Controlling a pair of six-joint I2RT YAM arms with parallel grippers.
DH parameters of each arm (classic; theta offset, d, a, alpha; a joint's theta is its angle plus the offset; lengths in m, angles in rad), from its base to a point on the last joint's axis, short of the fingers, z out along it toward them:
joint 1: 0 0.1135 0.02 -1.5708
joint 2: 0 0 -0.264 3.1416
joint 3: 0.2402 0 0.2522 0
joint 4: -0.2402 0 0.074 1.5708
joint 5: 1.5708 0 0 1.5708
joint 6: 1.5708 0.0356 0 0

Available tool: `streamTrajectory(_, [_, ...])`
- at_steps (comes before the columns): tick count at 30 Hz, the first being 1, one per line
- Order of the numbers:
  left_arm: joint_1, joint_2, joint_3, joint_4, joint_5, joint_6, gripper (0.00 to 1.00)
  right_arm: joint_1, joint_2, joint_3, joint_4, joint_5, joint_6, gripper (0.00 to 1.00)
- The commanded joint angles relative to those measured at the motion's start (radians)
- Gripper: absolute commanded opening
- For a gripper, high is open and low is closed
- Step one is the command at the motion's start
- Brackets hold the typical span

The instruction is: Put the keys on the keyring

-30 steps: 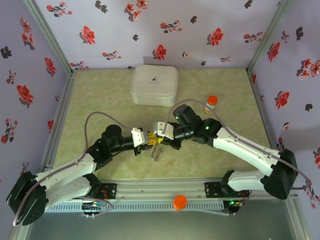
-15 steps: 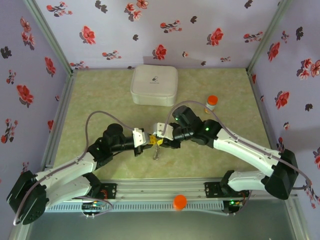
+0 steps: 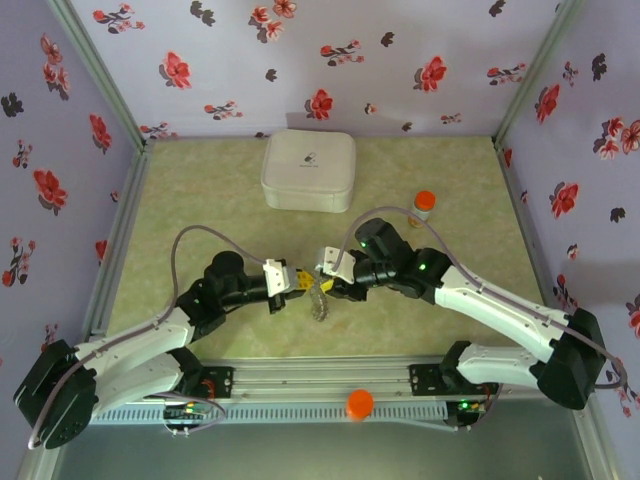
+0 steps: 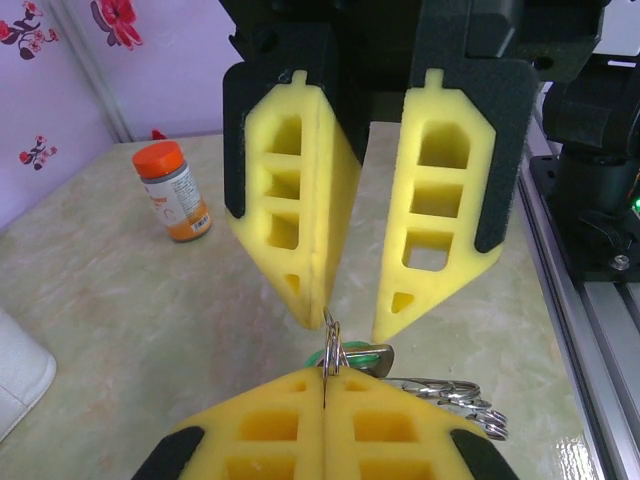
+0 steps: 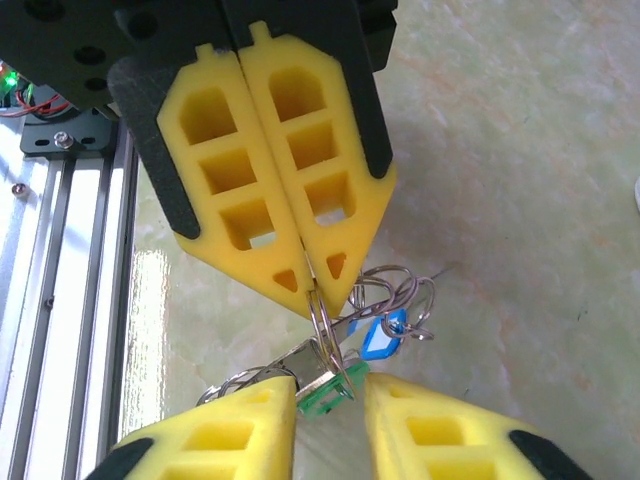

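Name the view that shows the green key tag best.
Right wrist: the green key tag lies close and unblocked. Left wrist gives a green sliver behind the rings; top external, a tiny silvery bunch.

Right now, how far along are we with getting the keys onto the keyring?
Done: left gripper is shut on the keyring. In hand: right gripper stands open at the green key. Remaining: threading that and the blue key; both sit by the ring, but whether either is on it I cannot tell.

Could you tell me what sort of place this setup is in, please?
Probably a robot lab test booth, not a home: floral-papered walls enclose a small marble-look tabletop, with an aluminium mounting rail along its near edge.
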Motion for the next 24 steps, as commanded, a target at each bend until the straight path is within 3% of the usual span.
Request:
streamTrajectory(1, [-0.004, -0.007, -0.003, 0.056, -0.006, -0.017, 0.0, -0.005, -0.019, -0.012, 0.028, 0.013, 0.015, 0.2])
streamTrajectory(9, [-0.004, -0.019, -0.002, 0.049, -0.012, -0.009, 0.0, -0.006, -0.002, 0.011, -0.012, 0.059, -0.002, 0.0])
streamTrajectory(24, [-0.004, -0.015, -0.002, 0.053, -0.012, -0.011, 0.0, -0.015, 0.049, 0.026, -0.023, 0.095, -0.001, 0.0])
